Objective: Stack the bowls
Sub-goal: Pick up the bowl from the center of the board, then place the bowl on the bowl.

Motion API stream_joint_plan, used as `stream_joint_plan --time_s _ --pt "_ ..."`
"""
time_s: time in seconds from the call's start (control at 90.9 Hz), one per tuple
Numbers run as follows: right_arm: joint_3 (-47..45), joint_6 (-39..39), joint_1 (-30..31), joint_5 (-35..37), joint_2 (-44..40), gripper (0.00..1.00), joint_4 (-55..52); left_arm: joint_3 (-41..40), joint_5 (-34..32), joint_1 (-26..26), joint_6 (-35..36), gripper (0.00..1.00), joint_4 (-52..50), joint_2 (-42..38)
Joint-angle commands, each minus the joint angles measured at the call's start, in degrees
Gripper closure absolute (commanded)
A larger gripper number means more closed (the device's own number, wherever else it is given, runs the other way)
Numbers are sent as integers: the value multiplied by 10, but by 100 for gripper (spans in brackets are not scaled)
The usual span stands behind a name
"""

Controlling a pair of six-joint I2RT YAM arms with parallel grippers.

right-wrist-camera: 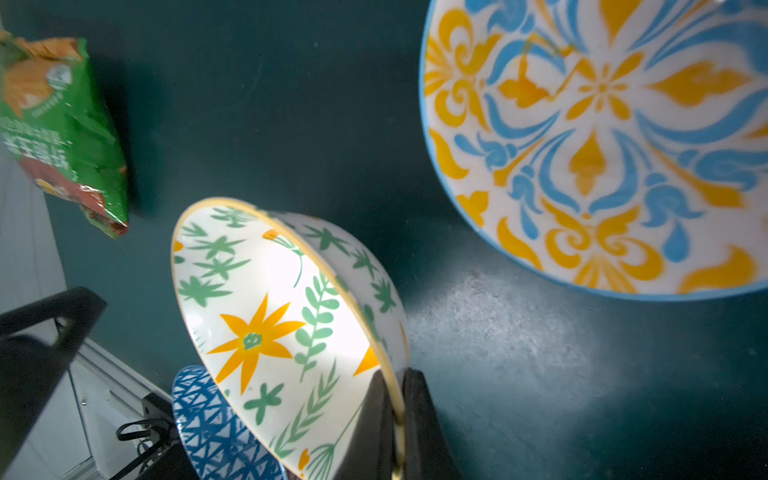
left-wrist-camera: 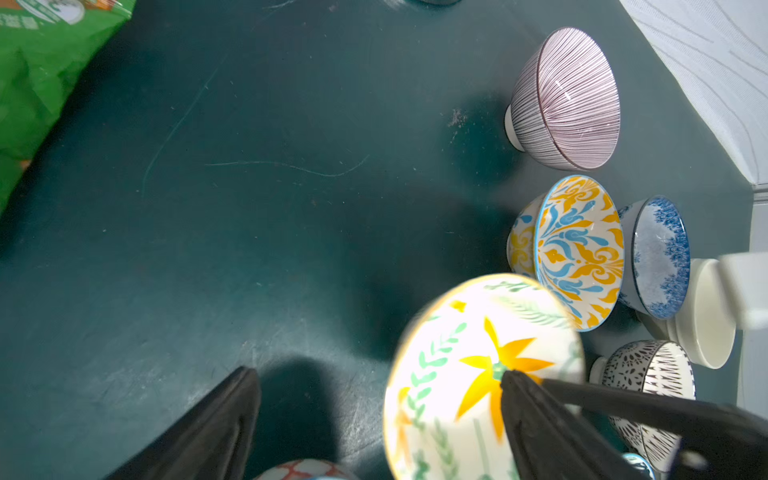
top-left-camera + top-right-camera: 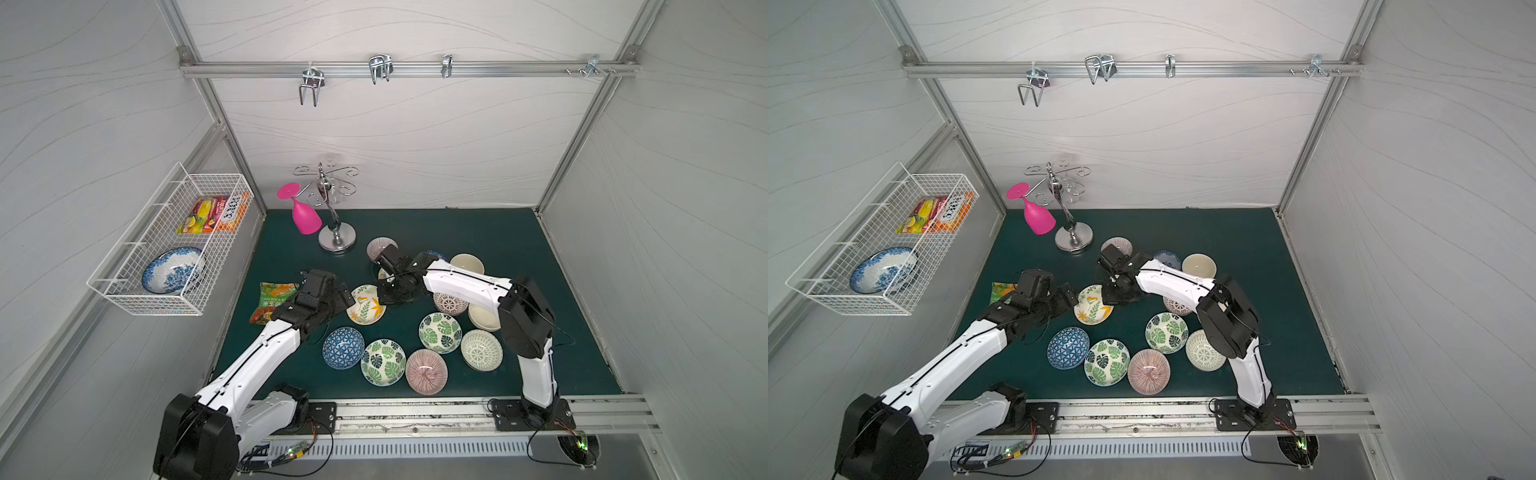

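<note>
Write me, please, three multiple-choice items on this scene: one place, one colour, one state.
1. Where is the blue-and-white dish? A on the mat; B in the wire basket; C on the rail.
2. What colour is the goblet? A pink; B yellow; C green.
3. How is the right gripper? A wide open; B out of view; C shut on the flower bowl's rim.
B: the dish lies inside the mesh. A: cup and foot are pink. C: its jaws pinch the rim.

bowls: glazed ceramic, glossy
mat: matt, scuffed
basket: white-coated wire
bag: crinkled glossy plastic
stand: polished metal
</note>
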Motion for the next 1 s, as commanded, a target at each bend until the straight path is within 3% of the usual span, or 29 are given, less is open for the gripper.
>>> stream_joint_plan --time_s 0.0,0.275,0.495,0.99 --pt "21 -8 -22 -3 -53 100 -5 1 0 2 0 5 16 -8" --pt "-3 0 -111 -39 -118 100 11 -1 3 2 2 6 23 -7" --pt "-24 -15 -174 -73 -115 100 27 2 7 1 3 8 27 2" --pt "-52 -26 -185 -82 -54 100 55 6 11 2 6 9 35 17"
